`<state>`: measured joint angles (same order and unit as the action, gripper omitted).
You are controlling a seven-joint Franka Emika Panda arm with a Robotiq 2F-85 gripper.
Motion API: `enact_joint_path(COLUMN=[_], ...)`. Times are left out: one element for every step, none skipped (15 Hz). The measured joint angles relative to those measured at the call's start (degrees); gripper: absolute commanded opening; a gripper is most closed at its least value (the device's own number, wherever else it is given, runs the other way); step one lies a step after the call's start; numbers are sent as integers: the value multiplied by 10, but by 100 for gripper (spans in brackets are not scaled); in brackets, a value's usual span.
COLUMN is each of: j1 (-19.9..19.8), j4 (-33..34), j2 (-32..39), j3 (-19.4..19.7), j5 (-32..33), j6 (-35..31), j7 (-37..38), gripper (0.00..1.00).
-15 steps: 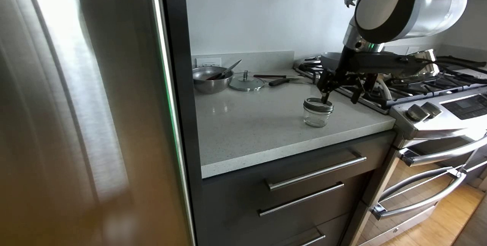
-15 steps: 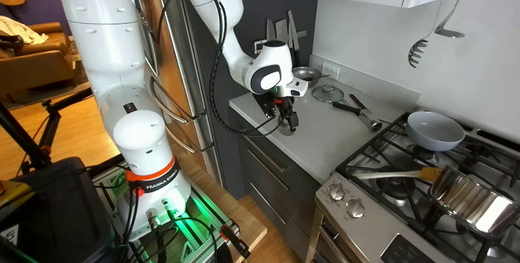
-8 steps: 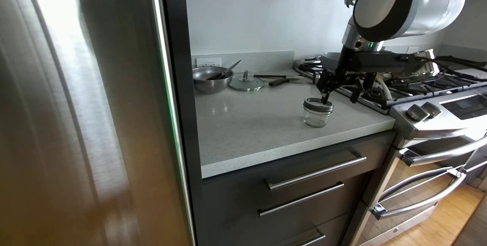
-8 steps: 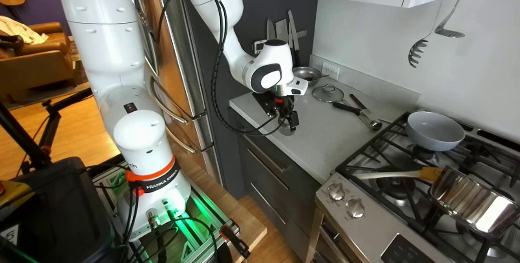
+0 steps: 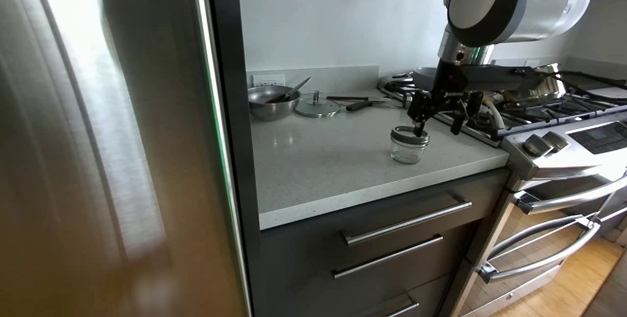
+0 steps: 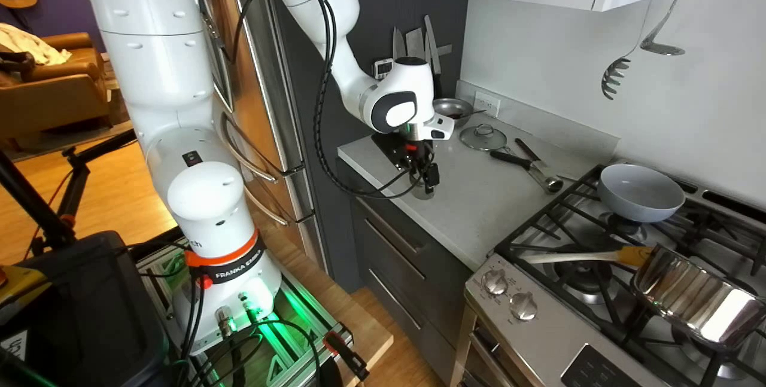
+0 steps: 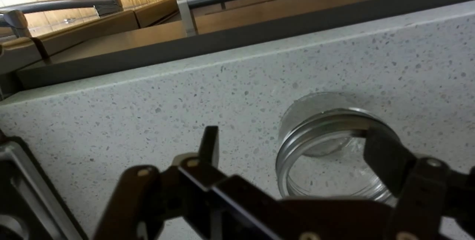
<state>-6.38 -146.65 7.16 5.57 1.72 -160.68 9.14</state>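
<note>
In an exterior view: "FRANKA EMI", white caps on the black band (image 6: 238,267) around the robot base (image 6: 218,297); any further letters unclear. Above it, "ch" on the white shell (image 6: 224,238), adjoining letters unclear. Sticker (image 6: 15,348) on the black bin (image 6: 99,309): characters illegible. Stove knobs (image 6: 495,282): surrounding print too small to read.
</note>
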Motion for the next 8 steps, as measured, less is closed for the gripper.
enact_joint_path(j1=[0, 0, 0, 0, 0, 0, 0, 0], j4=[3, 5, 8, 11, 14, 16, 19, 22], j2=[1, 1, 2, 3, 4, 6, 7, 9], j3=[0, 0, 0, 0, 0, 0, 0, 0], j5=[-2, -3, -5, -7, -8, -9, -11, -12], j6=[7, 13, 19, 25, 31, 36, 39, 44], j7=[-3, -6, -9, -13, -16, -18, -21, -25], gripper=[100, 100, 100, 100, 100, 100, 100, 100])
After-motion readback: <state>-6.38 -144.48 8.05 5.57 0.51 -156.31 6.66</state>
